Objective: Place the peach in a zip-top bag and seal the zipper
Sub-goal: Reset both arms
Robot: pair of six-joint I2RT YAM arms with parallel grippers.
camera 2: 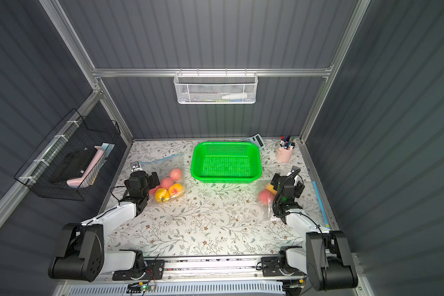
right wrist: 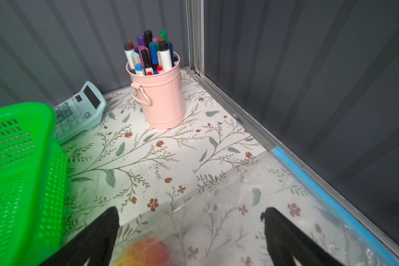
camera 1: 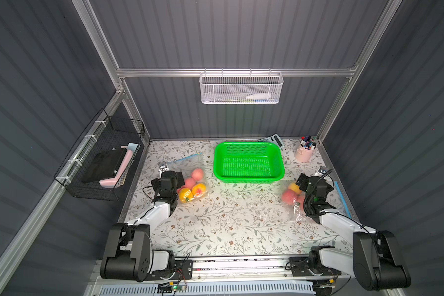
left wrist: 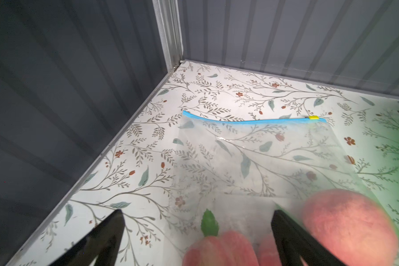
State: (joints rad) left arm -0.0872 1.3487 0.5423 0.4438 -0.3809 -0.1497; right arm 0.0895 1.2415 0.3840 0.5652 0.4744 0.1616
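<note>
The surface [camera 1: 215, 225] is white, printed with grey-green leafy sprigs and small rust-red flowers, and the ribbed walls [camera 1: 228, 38] are dark grey. The perforated basket [camera 1: 249, 178] is bright green, the bucket [right wrist: 161, 101] pale pink, its markers [right wrist: 165, 56] capped in black, blue, purple, green and red, and the calculator [right wrist: 78, 110] pale blue. The left bag [left wrist: 251, 156] is clear with a blue zipper strip [left wrist: 251, 120] and yellow slider [left wrist: 313, 117], the right bag [right wrist: 240, 195] clear and blue-edged, and the peaches [camera 1: 197, 174] show pink-red, some yellow-orange.
</note>
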